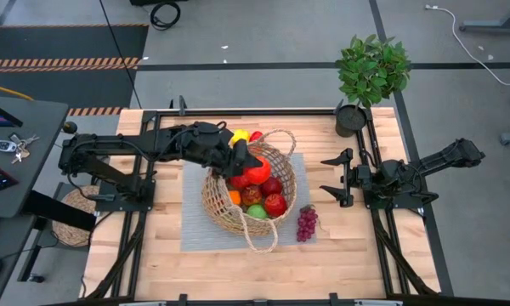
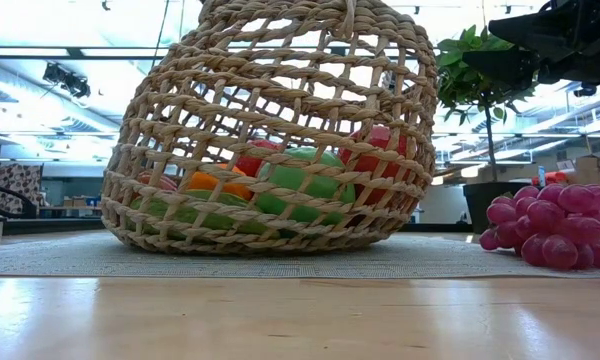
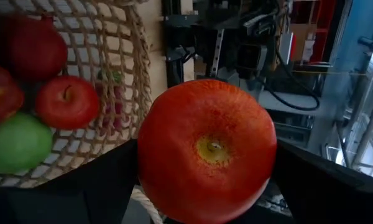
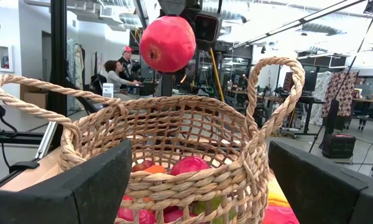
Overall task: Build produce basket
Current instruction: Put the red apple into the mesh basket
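The tan wicker basket point(image 1: 248, 194) stands on a grey mat point(image 1: 195, 231) at mid-table. It holds several produce pieces: red apples point(image 1: 274, 204), a green apple point(image 1: 257, 212) and an orange piece point(image 1: 235, 197). My left gripper point(image 1: 248, 163) hangs over the basket's left rim, shut on a round red fruit point(image 3: 206, 149). Purple grapes point(image 1: 307, 223) lie on the mat to the right of the basket. A yellow lemon point(image 1: 239, 136) and a red piece point(image 1: 256, 136) lie behind it. My right gripper point(image 1: 323, 176) waits open at the table's right, pointing at the basket. My left gripper pinches the round red fruit between its two fingers point(image 3: 109, 183), one on each side point(image 3: 150, 163). The fingers come from the table's left, slanting down. The fruit's dimpled end point(image 3: 212, 148) faces back toward the wrist. The fruit point(image 4: 168, 43) hangs clear above the basket's inside.
A potted green plant point(image 1: 370, 72) stands at the far right corner. A flat round woven mat point(image 1: 75, 217) lies off the table's left edge under the left arm's base. Bare wood point(image 1: 238, 272) stretches along the near edge.
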